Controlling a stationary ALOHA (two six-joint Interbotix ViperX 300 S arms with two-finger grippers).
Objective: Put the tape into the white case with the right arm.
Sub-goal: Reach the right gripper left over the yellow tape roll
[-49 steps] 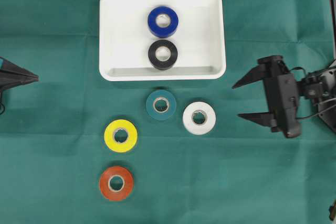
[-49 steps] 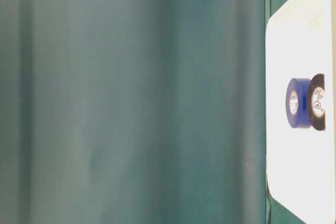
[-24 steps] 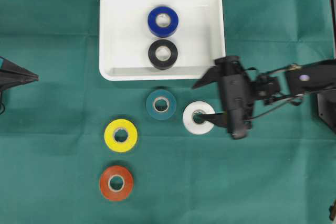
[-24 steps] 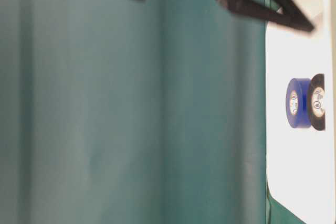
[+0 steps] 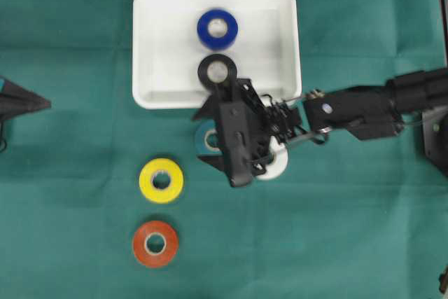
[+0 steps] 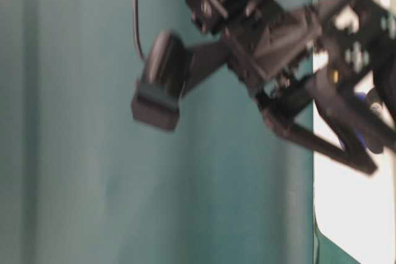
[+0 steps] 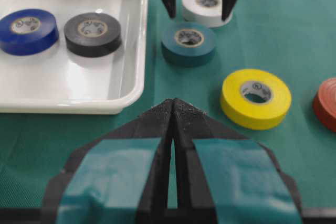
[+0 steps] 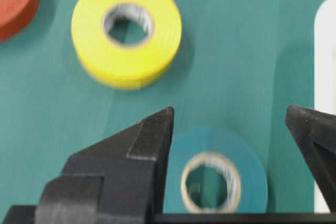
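On the green-clothed desk [image 5: 70, 47], the left end effector [image 7: 172, 109], black with teal patches, sits at the far left with its fingers pressed together, holding nothing. Six tape rolls show: yellow [image 5: 161, 181] and red [image 5: 155, 244] at lower left, blue [image 5: 217, 29] and black [image 5: 218, 71] inside the shallow white plastic case [image 5: 161, 47], teal [image 7: 188, 43] and white [image 7: 207, 6] just below it. The all-black right end effector [image 5: 204, 135] hangs over the teal roll, fingers spread wide either side, apparently not touching it.

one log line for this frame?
right claw: open, over teal roll | left claw: shut, idle | white case: blue, black rolls inside
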